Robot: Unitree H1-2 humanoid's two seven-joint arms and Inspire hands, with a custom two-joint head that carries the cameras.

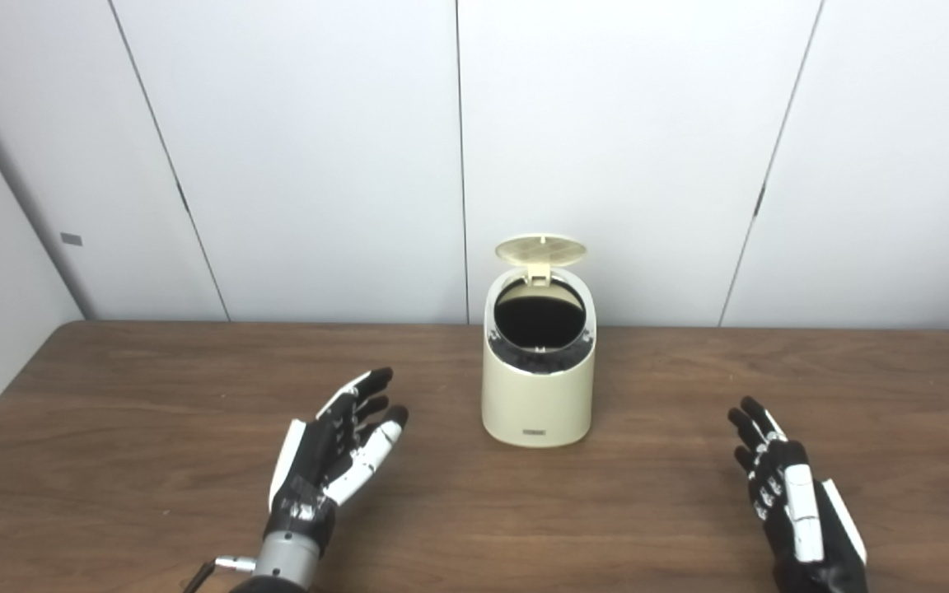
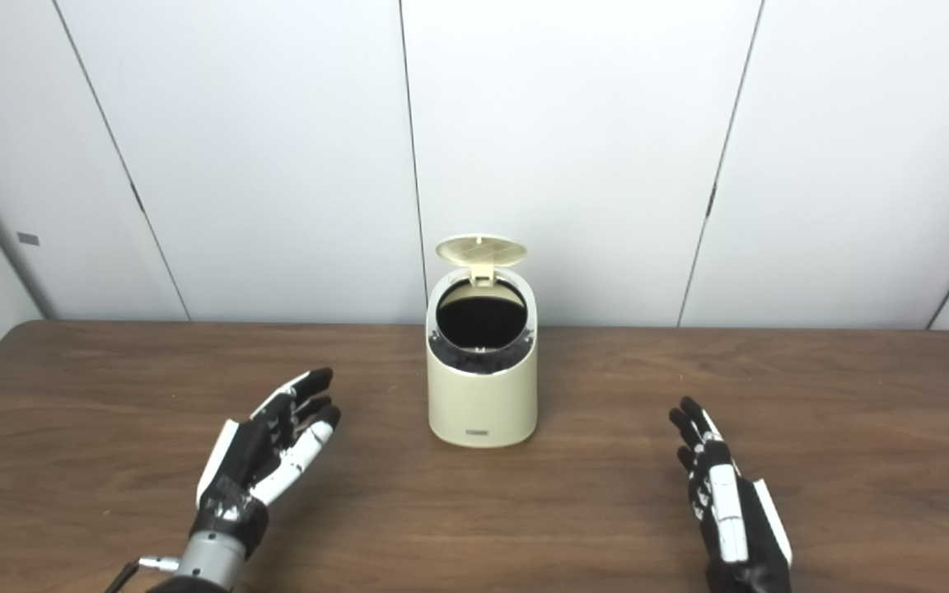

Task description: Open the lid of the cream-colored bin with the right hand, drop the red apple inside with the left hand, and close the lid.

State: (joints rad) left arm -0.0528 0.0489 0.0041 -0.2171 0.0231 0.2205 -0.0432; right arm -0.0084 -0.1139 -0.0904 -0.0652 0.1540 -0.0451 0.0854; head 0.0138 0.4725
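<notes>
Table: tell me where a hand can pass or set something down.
The table is bare left of the left hand, right of the right hand, and along the near edge between them. The gaps between each hand and the bin are open too. Only the middle, around the bin with its raised lid, is taken.

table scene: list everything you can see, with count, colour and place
bin: one, cream, standing upright near the middle of the table, toward the back edge
lid: one, cream, hinged at the bin's rear, flipped up so the dark opening shows
table: one, brown wood grain, fills the lower half of the view
wall: white panels with dark seams, behind the table
apple: none visible in either view
left hand: one, black and white, open, left of the bin, holding nothing
right hand: one, black and white, open, right of the bin, holding nothing
</notes>
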